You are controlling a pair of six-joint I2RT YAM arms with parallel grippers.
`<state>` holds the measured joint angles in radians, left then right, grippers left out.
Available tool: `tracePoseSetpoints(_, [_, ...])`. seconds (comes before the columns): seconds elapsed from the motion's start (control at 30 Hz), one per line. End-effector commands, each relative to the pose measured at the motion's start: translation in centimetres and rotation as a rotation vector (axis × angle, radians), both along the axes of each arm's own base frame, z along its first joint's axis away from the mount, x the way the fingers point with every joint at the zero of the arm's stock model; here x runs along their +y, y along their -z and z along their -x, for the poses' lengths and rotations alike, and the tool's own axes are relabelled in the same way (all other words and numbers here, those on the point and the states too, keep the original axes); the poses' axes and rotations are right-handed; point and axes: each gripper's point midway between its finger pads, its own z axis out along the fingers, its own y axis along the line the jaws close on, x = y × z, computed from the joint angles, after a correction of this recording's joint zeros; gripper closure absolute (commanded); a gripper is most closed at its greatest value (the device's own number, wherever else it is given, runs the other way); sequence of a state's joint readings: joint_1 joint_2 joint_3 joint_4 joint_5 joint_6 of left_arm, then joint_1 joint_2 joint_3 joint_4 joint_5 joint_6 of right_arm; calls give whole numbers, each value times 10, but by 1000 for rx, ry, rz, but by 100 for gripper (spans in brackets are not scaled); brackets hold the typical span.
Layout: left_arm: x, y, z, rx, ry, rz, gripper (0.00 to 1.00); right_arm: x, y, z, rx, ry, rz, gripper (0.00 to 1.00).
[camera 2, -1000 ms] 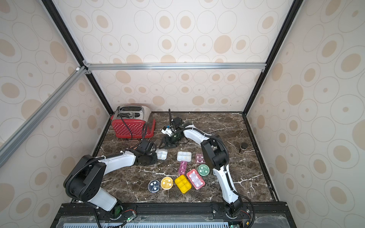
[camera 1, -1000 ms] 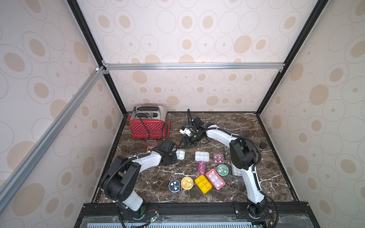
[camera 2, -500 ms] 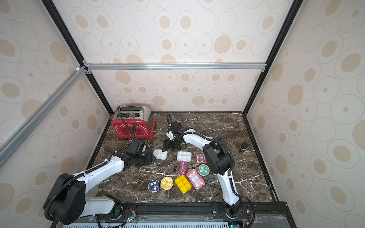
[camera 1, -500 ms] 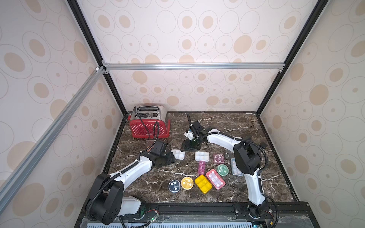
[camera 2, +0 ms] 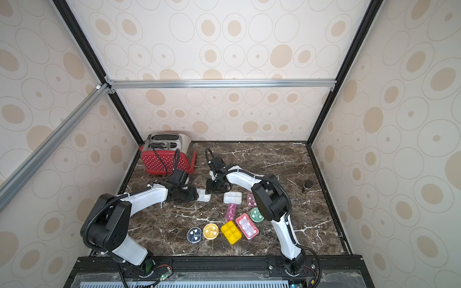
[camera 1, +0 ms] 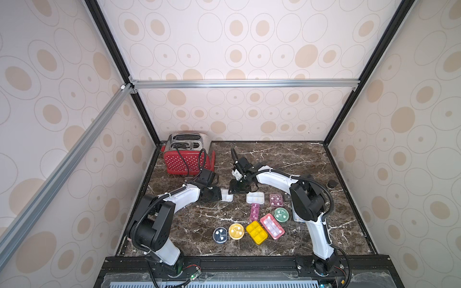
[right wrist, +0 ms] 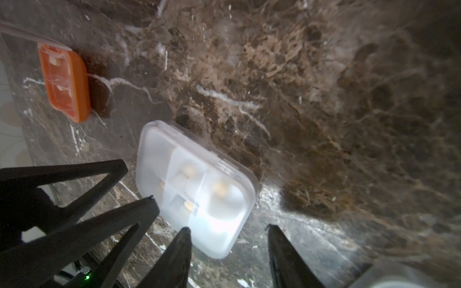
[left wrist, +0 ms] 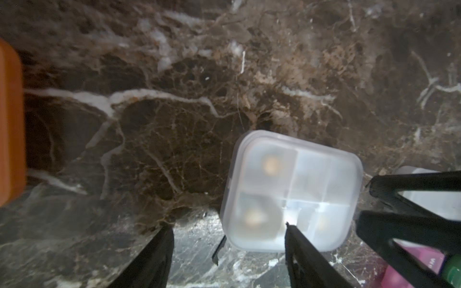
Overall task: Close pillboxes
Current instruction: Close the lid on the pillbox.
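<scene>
A small frosted white pillbox lies flat on the marble with its lid down; it also shows in a top view and in the right wrist view. My left gripper is open at one side of it, one finger over the box's near edge. My right gripper is open at the opposite side, with only a corner of the box between its fingers. Neither holds it. Several more pillboxes lie nearby: white rectangular, maroon, green round, red, yellow.
An orange pillbox lies close behind the left gripper. A red dotted toaster stands at the back left, its cord trailing by the left arm. A small dark jar is near the right wall. Round yellow and blue boxes sit in front.
My left gripper went from shut to open beside the white pillbox. My right gripper came down from farther back to the box's other side.
</scene>
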<state>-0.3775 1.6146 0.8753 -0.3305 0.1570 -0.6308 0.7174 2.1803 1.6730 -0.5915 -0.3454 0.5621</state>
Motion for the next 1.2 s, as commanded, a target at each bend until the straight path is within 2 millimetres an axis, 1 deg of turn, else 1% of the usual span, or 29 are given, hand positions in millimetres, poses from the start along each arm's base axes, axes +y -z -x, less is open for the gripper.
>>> tracePoseSetpoints(0.0, [1,-7,-12,-28,13,-25,32,4,7,4,22,1,24,52])
tracePoseSetpoints(0.23, [1,2,-12,-7,9,-32,36,7,16,7,39,3,36,56])
tracePoseSetpoints(0.37, [1,12,-10,12,7,-31,38,5,20,11,49,0,47,57])
tracePoseSetpoints(0.5, [7,25,-6,49,-2,-69,39,5,26,14,63,2,41,58])
tracePoseSetpoints(0.6, [7,33,0,74,-2,-65,43,3,32,18,78,0,52,59])
tracePoseSetpoints(0.73, [6,47,15,109,-22,-31,53,-8,40,21,69,24,109,59])
tracePoseSetpoints(0.87, [6,59,28,131,-50,10,52,-8,46,27,88,26,112,58])
tracePoseSetpoints(0.97, [0,58,30,122,-57,51,51,-5,38,26,80,14,96,57])
tracePoseSetpoints(1.07, [-7,52,28,105,-50,71,49,-3,17,21,46,4,73,55])
tracePoseSetpoints(1.17, [-19,45,24,95,-25,99,48,-7,-10,17,10,-3,48,50])
